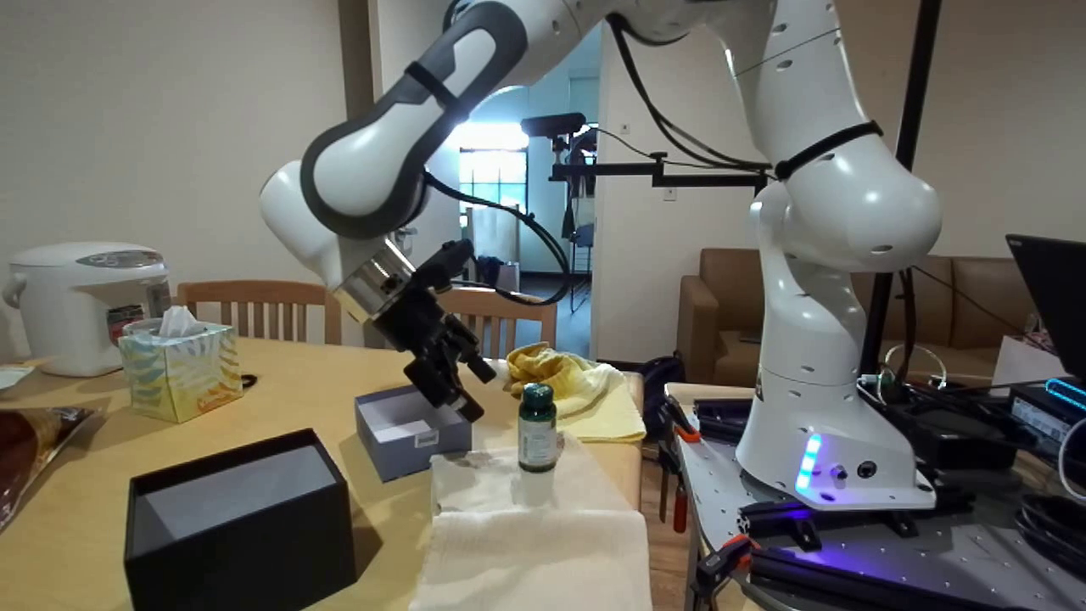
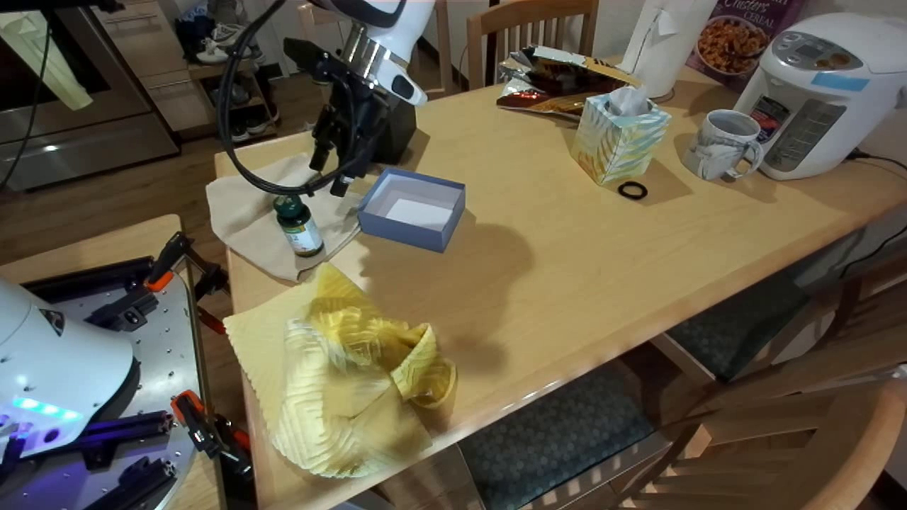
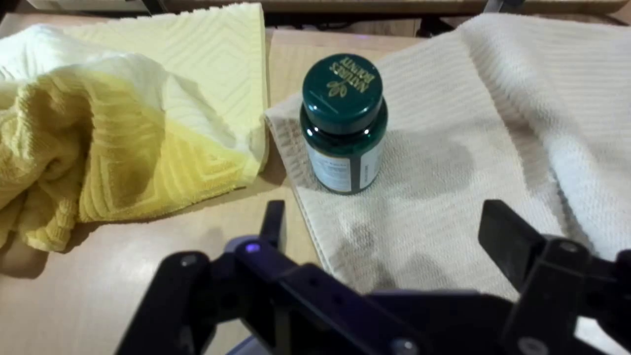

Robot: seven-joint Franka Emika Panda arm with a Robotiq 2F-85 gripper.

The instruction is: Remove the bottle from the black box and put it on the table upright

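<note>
Bottle point(image 3: 345, 123): unheld, near the fingers point(image 3: 508, 241) but apart from them. Around it, nothing yet of the gripper point(image 3: 387, 229), spread wide and tilted down, with only air between the tips. Stands upright beyond that gap, cap point(image 3: 342, 93) on top, on the pale cloth point(image 3: 429, 212) draped over the table point(image 2: 588, 276). Nearby, the open grey box point(image 1: 416, 458); farther off, the black box point(image 1: 280, 552).

By the look of it, nearly all done: out of the black box, upright, free of the grip. Left, at most, to draw the arm point(image 1: 373, 161) clear or, on a strict reading, to shift from cloth to bare wood.

Plain only in the wrist view: lettering on the cap and the full width between the fingers. Missing there: the black box. In an exterior view, black box point(image 2: 402, 134) mostly hidden behind the gripper, but mug point(image 2: 712, 152) in sight, absent elsewhere.
</note>
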